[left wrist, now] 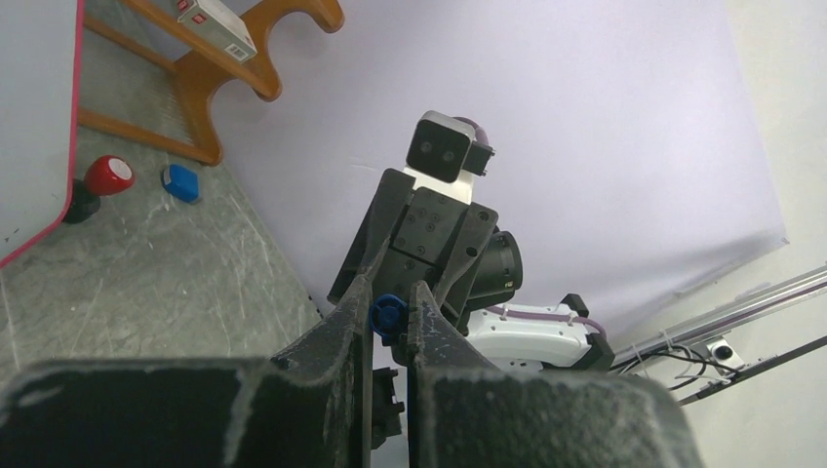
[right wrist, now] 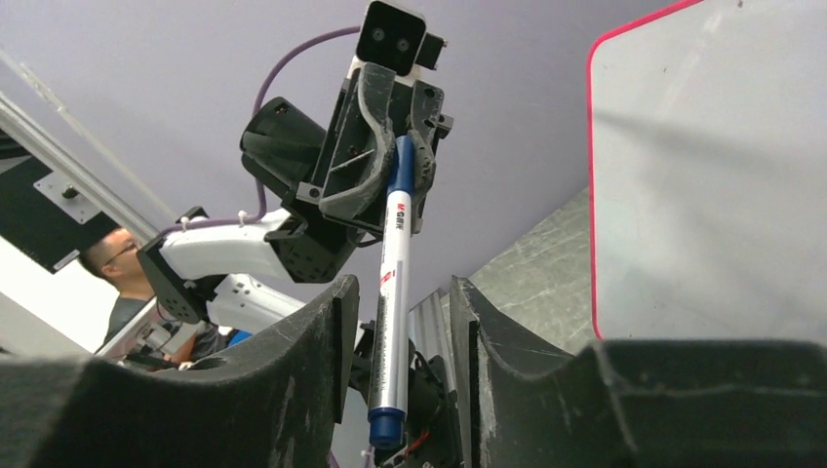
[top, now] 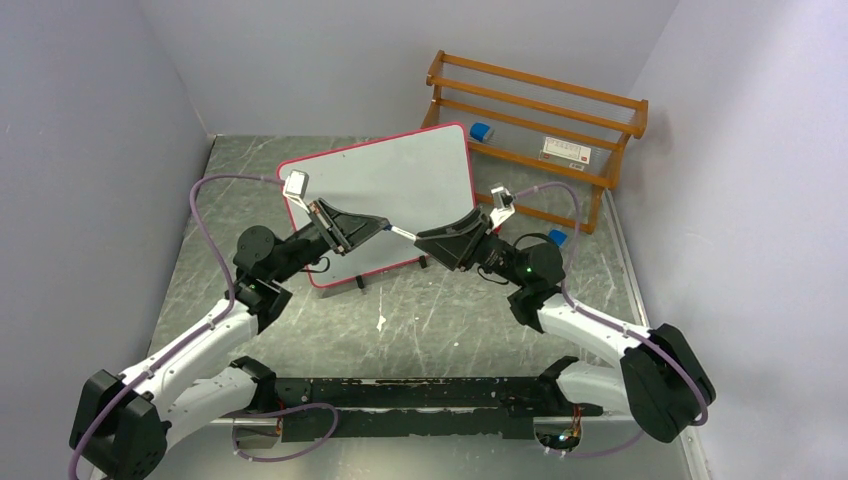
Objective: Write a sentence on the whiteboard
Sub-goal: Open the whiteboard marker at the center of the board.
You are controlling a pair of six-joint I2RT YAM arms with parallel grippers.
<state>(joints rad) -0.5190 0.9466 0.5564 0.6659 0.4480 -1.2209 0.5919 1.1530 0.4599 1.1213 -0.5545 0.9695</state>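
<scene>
The whiteboard (top: 400, 180) lies tilted at the back of the table, white with a pink-red frame. Its face is blank and no sentence shows on it. It also shows in the left wrist view (left wrist: 29, 117) and the right wrist view (right wrist: 722, 175). My left gripper (top: 385, 227) is shut on the blue cap end of a white marker (top: 402, 233), held in the air in front of the board's near edge. My right gripper (top: 420, 240) faces it, open. The marker's barrel (right wrist: 394, 253) hangs between its fingers with a gap on each side. The blue end (left wrist: 387, 314) sits pinched in the left gripper (left wrist: 390, 312).
A wooden rack (top: 540, 110) stands at the back right with a white box (top: 566, 151) on it. A blue object (top: 481, 131) lies by the board's far corner, another (top: 557, 238) near the right arm. A red-capped item (left wrist: 109, 175) lies beside the board. A white scrap (top: 381, 322) lies on the table.
</scene>
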